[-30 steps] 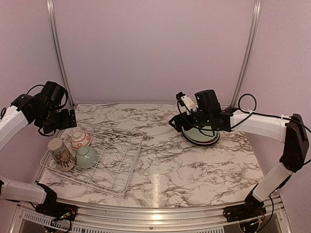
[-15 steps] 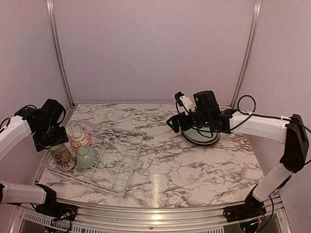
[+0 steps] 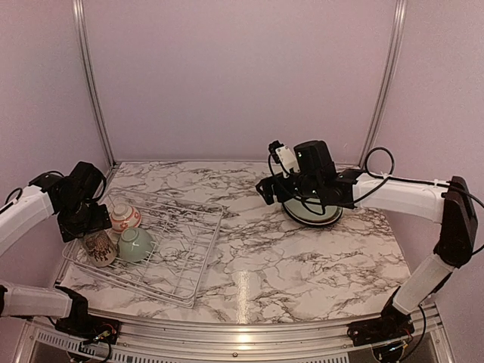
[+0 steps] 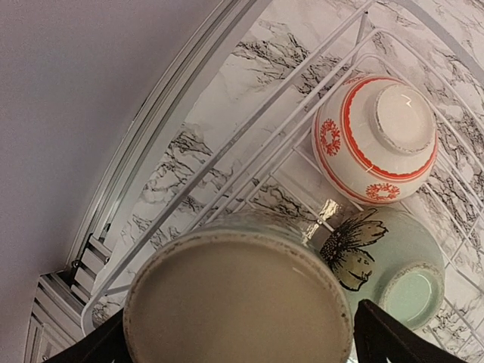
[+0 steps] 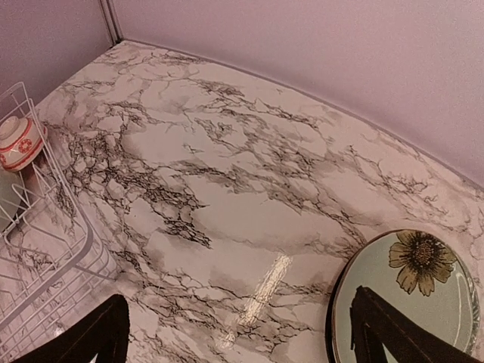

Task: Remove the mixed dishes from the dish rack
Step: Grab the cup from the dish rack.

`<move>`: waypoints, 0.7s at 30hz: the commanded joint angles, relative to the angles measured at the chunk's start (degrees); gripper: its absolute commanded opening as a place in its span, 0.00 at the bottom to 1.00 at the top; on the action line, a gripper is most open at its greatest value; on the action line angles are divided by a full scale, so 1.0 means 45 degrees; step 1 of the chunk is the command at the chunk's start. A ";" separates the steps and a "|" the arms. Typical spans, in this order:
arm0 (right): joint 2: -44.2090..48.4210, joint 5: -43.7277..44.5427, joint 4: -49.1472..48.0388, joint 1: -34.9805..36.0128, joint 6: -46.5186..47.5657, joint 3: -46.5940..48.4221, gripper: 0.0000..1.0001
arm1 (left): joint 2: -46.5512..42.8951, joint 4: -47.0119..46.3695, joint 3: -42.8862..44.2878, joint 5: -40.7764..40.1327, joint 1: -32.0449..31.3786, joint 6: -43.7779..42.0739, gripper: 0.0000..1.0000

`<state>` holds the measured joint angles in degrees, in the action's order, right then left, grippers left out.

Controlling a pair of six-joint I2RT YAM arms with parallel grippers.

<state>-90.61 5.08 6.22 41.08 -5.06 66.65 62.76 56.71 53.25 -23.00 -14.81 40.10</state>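
The white wire dish rack [image 3: 178,257] sits on the left of the table. In it stand an upside-down cream mug [image 3: 99,247], a red-and-white bowl [image 3: 125,218] and a pale green bowl [image 3: 137,244], both upside down. My left gripper [image 3: 88,231] is open and low over the mug [image 4: 234,302], one finger [image 4: 382,336] on each side of it; contact cannot be told. My right gripper [image 3: 271,190] is open and empty above the table, beside a pale green plate [image 3: 311,210] stacked on the black plate [image 5: 331,318].
The red-and-white bowl [image 4: 376,140] and the green bowl [image 4: 401,272] lie right next to the mug. Rack wires [image 4: 249,144] run close to the left fingers. The side wall and its metal rail [image 3: 92,83] stand just left of the rack.
My left gripper has come down from above the rack's far left corner onto the mug. My right gripper has drifted slightly left, away from the plates.
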 commanded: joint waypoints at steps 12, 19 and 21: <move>0.0565 -0.0896 -0.0277 0.0111 0.0050 -0.0016 0.99 | 0.0266 -0.0505 -0.0213 -0.0630 0.0354 -0.0559 0.85; 0.0685 -0.0607 -0.0352 0.0111 -0.0009 -0.0054 0.98 | 0.0029 -0.0541 -0.0071 -0.0241 0.0381 -0.0834 0.63; 0.0648 -0.0541 -0.0290 0.0119 -0.0021 0.0032 0.99 | -0.0018 -0.0471 0.0087 -0.0185 0.0381 -0.0931 0.58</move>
<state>-88.60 2.46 5.15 41.12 -5.52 65.71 64.25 54.70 52.93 -23.86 -13.37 37.65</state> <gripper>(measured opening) 0.985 0.846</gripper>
